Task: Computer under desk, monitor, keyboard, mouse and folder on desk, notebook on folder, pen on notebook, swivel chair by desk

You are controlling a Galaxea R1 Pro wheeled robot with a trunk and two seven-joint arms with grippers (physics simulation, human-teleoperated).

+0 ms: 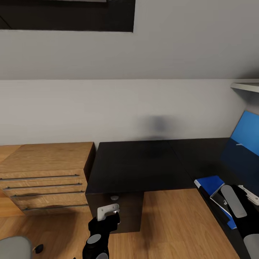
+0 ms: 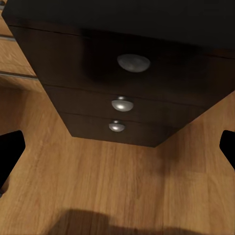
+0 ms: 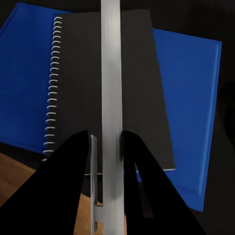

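The desk point(image 1: 136, 163) has a glossy black top that runs on to the right. On that right part lies the blue folder point(image 3: 193, 93), also in the head view point(image 1: 210, 182). The dark grey spiral notebook point(image 3: 137, 83) rests on the folder. My right gripper point(image 3: 107, 142) hovers over the notebook, shut on the pen point(image 3: 111, 73), a pale straight stick lying along the cover. From the head view the right gripper point(image 1: 235, 203) is at the desk's front edge. My left gripper point(image 1: 108, 212) stands open in front of the black drawer unit point(image 2: 122, 83). The swivel chair's grey seat point(image 1: 14, 248) shows at bottom left.
A light wooden drawer chest point(image 1: 45, 176) stands left of the desk against the white wall. A blue wall panel point(image 1: 248, 131) and a white shelf point(image 1: 246, 86) are at the far right. Wooden floor point(image 1: 172, 223) lies open in the desk's inner corner.
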